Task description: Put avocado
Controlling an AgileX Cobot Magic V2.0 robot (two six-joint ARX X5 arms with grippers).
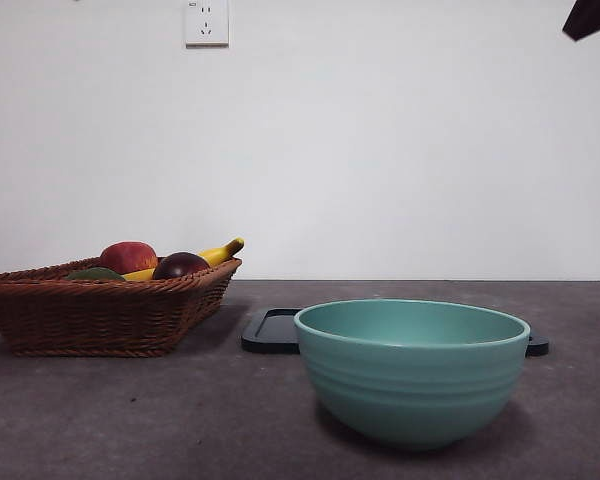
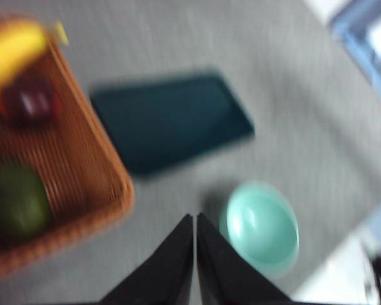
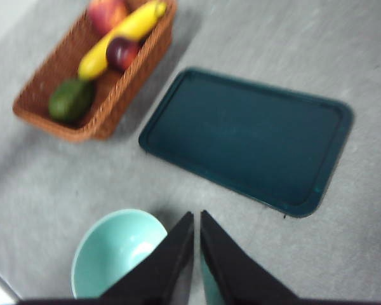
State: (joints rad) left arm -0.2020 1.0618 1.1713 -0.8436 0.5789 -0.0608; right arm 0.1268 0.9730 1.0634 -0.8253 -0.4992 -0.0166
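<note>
Both claws (image 2: 195, 219) (image 3: 197, 216) pressed together, empty; 1 avocado (image 3: 70, 100) in basket (image 3: 44, 73) w/ 3 other fruits.

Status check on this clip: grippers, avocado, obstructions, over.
Left gripper shut, right gripper shut, both high, empty. Dull dark-green avocado in brown wicker basket, untouched. Nothing covering it.

Staged indoor test bench: a plain grey table (image 1: 100, 420) against a bare white wall (image 1: 400, 140) with one power socket (image 1: 206, 22), set with household props, a wicker fruit basket (image 1: 100, 315), tray (image 3: 254, 136) and bowl (image 1: 412, 370).
</note>
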